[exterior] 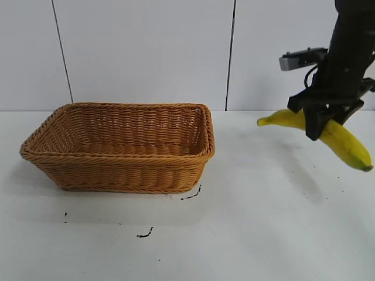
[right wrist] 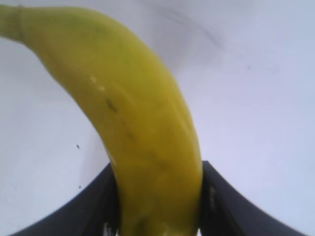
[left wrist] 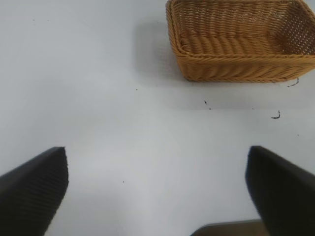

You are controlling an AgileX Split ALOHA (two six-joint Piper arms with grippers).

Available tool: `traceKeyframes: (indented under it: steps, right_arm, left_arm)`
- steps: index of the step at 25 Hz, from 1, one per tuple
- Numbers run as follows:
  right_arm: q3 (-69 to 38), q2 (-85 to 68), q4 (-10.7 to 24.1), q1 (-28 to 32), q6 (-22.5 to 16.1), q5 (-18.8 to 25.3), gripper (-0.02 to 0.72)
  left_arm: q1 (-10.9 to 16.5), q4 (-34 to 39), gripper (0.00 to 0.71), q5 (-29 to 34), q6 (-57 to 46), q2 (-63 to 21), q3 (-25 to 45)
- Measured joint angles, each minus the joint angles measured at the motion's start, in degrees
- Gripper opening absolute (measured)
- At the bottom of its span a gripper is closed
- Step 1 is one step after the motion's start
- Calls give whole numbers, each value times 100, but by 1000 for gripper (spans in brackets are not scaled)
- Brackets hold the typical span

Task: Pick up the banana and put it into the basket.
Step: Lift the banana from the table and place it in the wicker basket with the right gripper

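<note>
The yellow banana [exterior: 343, 142] hangs in the air at the far right, clear of the table, its stem end pointing left toward the basket. My right gripper [exterior: 324, 124] is shut on the banana's middle from above; in the right wrist view the banana [right wrist: 133, 113] fills the gap between the black fingers [right wrist: 216, 201]. The tan woven basket [exterior: 120, 167] stands empty at the left of the table, well left of the banana. It also shows in the left wrist view [left wrist: 236, 66]. My left gripper [left wrist: 157, 191] is open and empty over bare table, away from the basket.
The white table [exterior: 263, 222] carries a few small dark marks [exterior: 145, 234] in front of the basket. A white panelled wall stands behind.
</note>
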State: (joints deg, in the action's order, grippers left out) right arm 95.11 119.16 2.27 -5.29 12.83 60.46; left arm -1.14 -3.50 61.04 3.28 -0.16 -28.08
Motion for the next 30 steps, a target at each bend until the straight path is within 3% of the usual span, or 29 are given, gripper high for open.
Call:
traceKeyframes:
  steps: [4,14,18,21,25,30]
  right_arm:
    - [676,-6,-24,-29,0,498,318]
    - [2418,486,-131,-1002,250,659,318]
    - [3212,868,-138,-1613,612,790,318]
    - [3557,1087,-178,-2112,1130,603,318]
    - [3766,1343,-227,-2749,1725,-17,318]
    - [3766,1675,-227,-3253,1874,-905,318]
  left_arm:
    - [0,0,695,0,0,0,0]
    - [0,0,695,0,0,0,0]
    - [0,0,695,0,0,0,0]
    - [0,0,695,0,0,0,0]
    - [0,0,695,0,0,0,0]
    - [0,0,695,0,0,0,0]
